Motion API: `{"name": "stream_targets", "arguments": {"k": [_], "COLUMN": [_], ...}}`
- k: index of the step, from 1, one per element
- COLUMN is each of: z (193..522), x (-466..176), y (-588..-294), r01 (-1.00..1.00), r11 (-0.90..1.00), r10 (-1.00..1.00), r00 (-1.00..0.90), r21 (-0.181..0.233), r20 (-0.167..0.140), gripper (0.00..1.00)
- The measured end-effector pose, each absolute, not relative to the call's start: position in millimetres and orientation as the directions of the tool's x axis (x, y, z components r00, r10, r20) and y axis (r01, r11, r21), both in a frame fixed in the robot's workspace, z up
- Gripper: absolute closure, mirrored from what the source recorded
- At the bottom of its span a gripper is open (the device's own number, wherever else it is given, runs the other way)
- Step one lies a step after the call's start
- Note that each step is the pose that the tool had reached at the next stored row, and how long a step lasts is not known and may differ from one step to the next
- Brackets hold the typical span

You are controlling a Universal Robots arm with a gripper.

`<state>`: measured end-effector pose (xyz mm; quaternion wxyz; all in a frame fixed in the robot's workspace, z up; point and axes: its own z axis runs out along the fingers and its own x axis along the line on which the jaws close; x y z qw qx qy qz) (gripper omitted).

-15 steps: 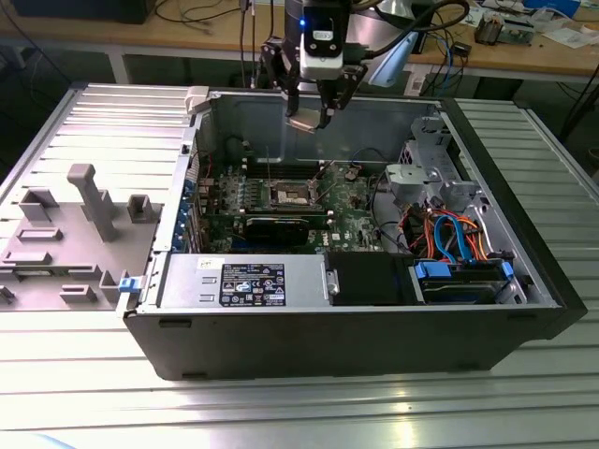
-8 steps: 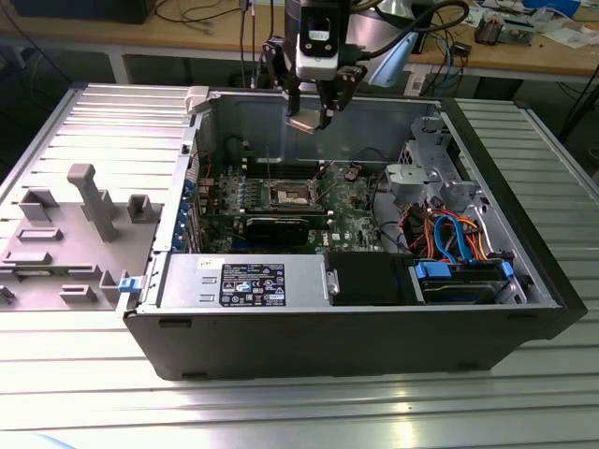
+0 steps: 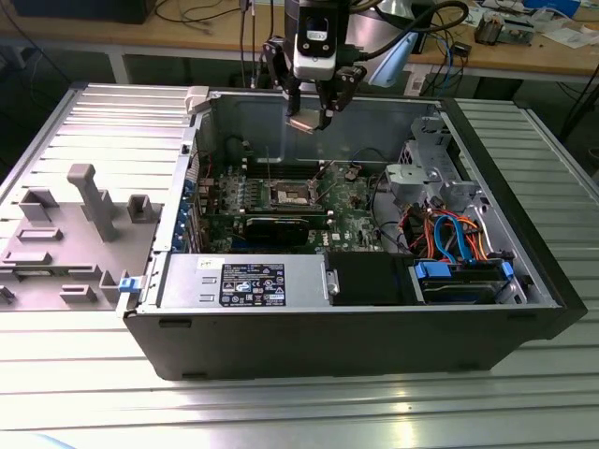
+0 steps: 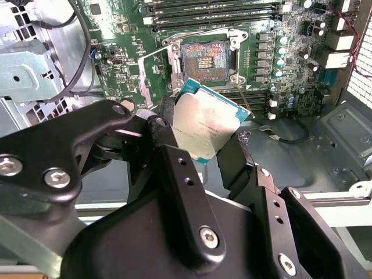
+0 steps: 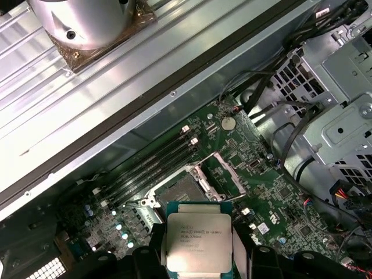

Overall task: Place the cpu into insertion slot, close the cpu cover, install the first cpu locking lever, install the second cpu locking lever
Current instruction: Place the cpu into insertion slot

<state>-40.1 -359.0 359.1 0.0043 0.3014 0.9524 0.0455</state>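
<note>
My gripper point(image 3: 309, 120) hangs above the open computer case, shut on the cpu point(image 3: 304, 124), a flat square chip with a silver-grey top. In both wrist views the black fingers point(image 4: 165, 125) press on two opposite edges of the cpu point(image 4: 206, 125) point(image 5: 197, 244). The insertion slot point(image 3: 292, 195) lies well below on the green motherboard, with its dark centre bare point(image 4: 203, 58) point(image 5: 183, 192). The cpu cover point(image 5: 229, 174) point(image 4: 154, 75), a thin metal frame, stands swung open beside the slot.
Long black memory slots point(image 5: 151, 165) flank the socket, and a coin battery point(image 5: 228, 122) sits beyond it. A metal drive cage point(image 3: 421, 173) and orange and blue cables point(image 3: 454, 234) fill the exterior view's right. A grey fixture plate point(image 3: 84, 201) lies outside the case on the left.
</note>
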Motion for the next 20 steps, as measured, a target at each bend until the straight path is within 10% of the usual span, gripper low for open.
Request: {"name": "stream_targets", "arguments": {"k": [20], "z": [358.7], "x": [-40.1], "y": [-359.1], "r01": [0.69], "r11": [0.718], "r10": [0.691], "r00": [-0.722], "r21": [0.089], "r20": [0.019], "gripper": [0.46]}}
